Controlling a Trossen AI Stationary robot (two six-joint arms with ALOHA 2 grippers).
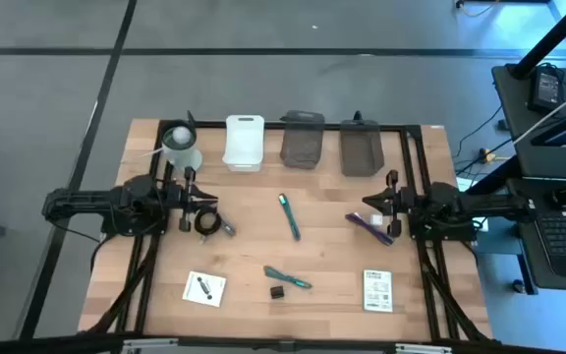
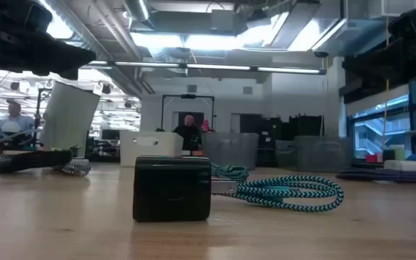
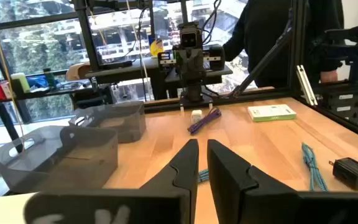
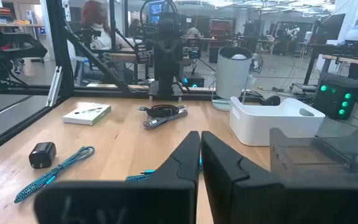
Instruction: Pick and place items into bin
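My left gripper (image 1: pixel 211 204) hovers with fingers nearly together, holding nothing; just under its tips lies the black coiled cable (image 1: pixel 206 223) with the grey braided cable (image 1: pixel 228 230) beside it. Farther ahead sits the bundled teal cable (image 1: pixel 289 215), then the purple strip (image 1: pixel 369 226) and white cube (image 3: pixel 196 116) by my right gripper (image 1: pixel 368 203), fingers together too, empty. Off to the side wait the bins (image 1: pixel 303 141), so nothing is placed yet, I reckon.
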